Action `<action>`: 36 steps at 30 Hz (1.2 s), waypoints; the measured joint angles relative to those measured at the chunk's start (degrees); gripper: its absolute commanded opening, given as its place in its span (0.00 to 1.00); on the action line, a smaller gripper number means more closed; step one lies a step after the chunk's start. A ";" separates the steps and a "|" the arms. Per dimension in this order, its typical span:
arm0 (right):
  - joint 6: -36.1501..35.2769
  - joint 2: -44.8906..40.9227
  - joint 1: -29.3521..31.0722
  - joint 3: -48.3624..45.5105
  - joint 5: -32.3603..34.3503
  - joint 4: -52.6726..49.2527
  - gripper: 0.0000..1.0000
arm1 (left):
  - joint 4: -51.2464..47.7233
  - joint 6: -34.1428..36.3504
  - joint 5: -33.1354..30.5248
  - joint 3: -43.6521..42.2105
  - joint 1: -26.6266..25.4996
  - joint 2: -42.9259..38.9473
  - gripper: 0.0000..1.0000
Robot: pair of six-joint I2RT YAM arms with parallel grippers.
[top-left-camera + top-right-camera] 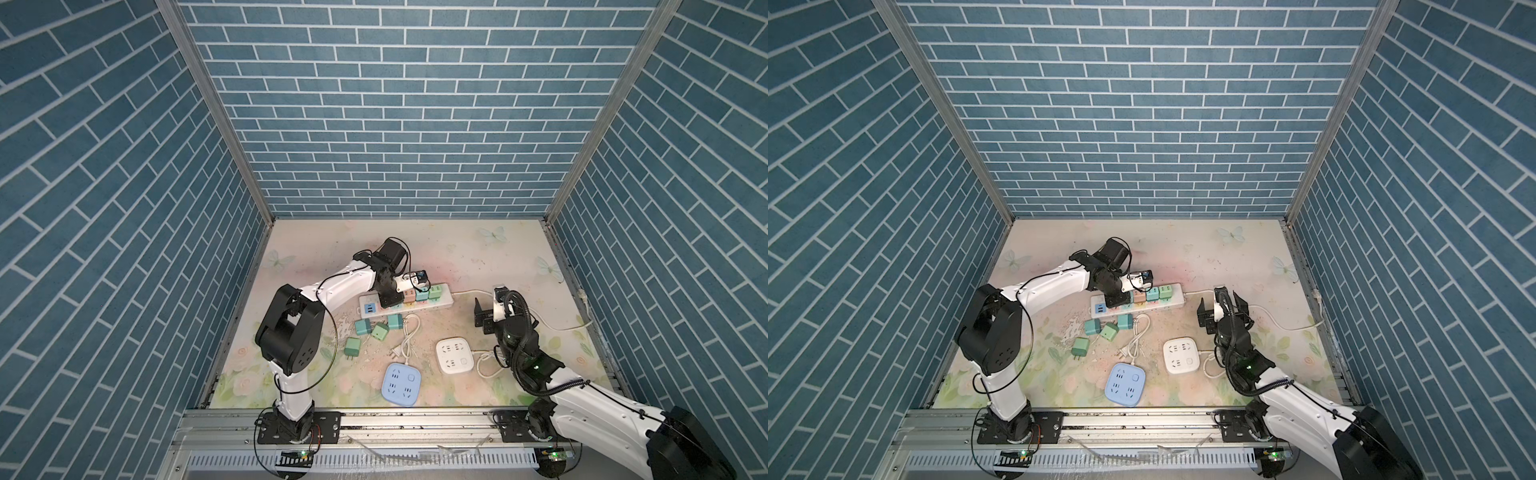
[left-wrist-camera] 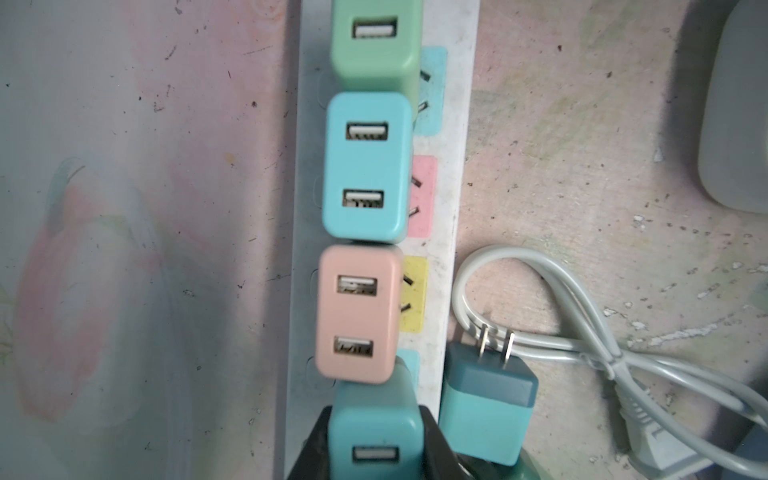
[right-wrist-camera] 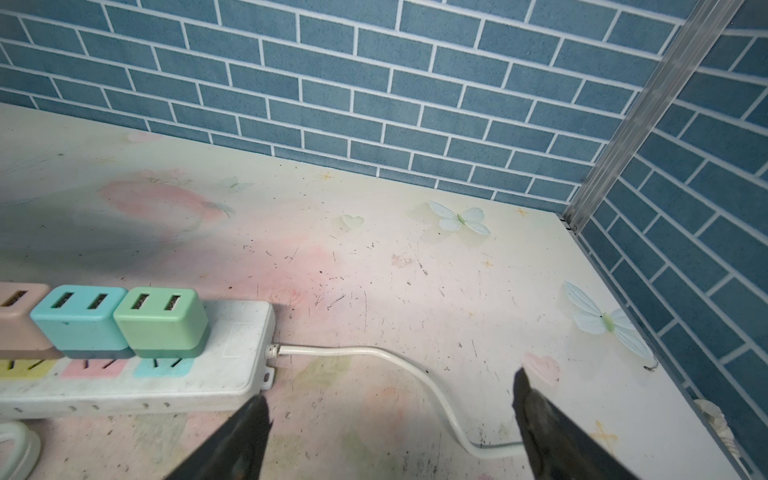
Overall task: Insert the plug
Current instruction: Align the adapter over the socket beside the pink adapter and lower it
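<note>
Left arm (image 1: pixel 345 284) and right arm (image 1: pixel 582 399): white links, black joints. Black cables (image 1: pixel 527 311) loop along them. The right pincer (image 3: pixel 390 386) is black.

1. This is a robot test booth in a lab: the walls (image 1: pixel 374 124) are flat panels printed with blue brick, joined by bare metal corner posts (image 1: pixel 220 116).
2. A left arm (image 1: pixel 340 284) and a right arm (image 1: pixel 582 399) are bolted to a metal rail (image 1: pixel 415 424) at the front; small circuit boards (image 1: pixel 301 456) glow green beneath it.
3. The table (image 1: pixel 457 253) carries a scuffed flower-print sheet, loose plugs (image 1: pixel 380 331) and a power strip (image 1: pixel 445 298).
</note>
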 measured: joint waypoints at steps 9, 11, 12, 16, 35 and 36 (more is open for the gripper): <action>-0.46 -0.09 0.00 0.00 -0.20 0.11 0.93 | 0.09 1.16 0.20 -0.04 0.15 0.04 0.00; -0.55 -0.09 0.00 0.00 -0.24 0.11 0.94 | 0.13 1.42 0.48 -0.04 0.24 0.07 0.00; -0.57 -0.09 0.00 0.00 -0.24 0.11 0.93 | 0.17 1.49 0.66 -0.04 0.33 0.09 0.00; -0.57 -0.28 0.00 0.00 -0.44 0.13 0.93 | 0.68 1.66 2.32 -0.37 1.07 0.09 0.00; -0.59 -0.31 0.00 0.00 -0.74 0.37 0.93 | 2.19 2.99 5.01 -0.76 2.47 2.62 0.00; -0.59 -0.31 0.00 0.00 -0.74 0.39 0.93 | 2.14 3.02 4.98 -0.72 2.47 2.69 0.00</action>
